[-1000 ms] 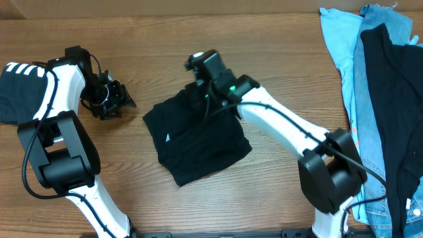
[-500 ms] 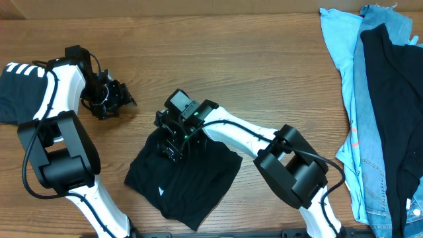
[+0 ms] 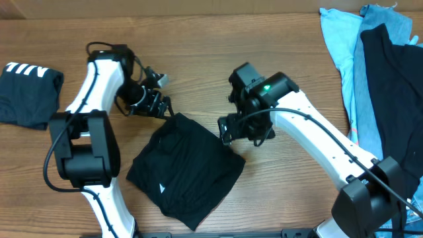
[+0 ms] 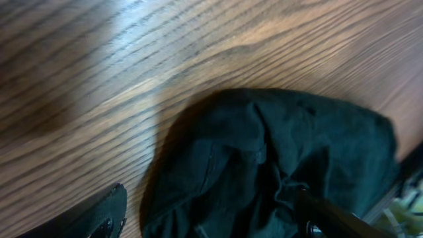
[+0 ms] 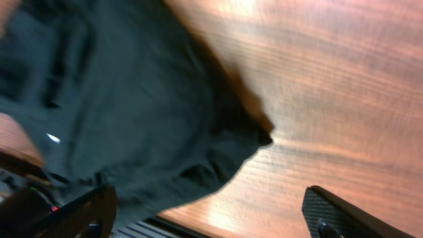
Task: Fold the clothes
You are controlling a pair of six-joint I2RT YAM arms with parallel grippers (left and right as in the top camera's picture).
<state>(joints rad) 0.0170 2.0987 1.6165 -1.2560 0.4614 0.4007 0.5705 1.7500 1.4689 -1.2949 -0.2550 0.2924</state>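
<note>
The black tee (image 3: 180, 166) lies near the front of the table (image 3: 198, 46) as a lumpy square, small white neck label (image 3: 162, 189) showing; I judge it folded but not squared off. The left gripper (image 4: 208, 198) hovers over its far left corner, jaws spread wide, gripping nothing; the right gripper (image 5: 210, 193) hangs by its right corner, likewise wide and empty. Further left sits a folded black garment with white stripes (image 3: 26, 92). At the far right a pile waits unfolded: a light-blue piece (image 3: 337, 39), a denim-blue piece (image 3: 386, 16), another black piece (image 3: 390, 99). Nothing blocks the way
</note>
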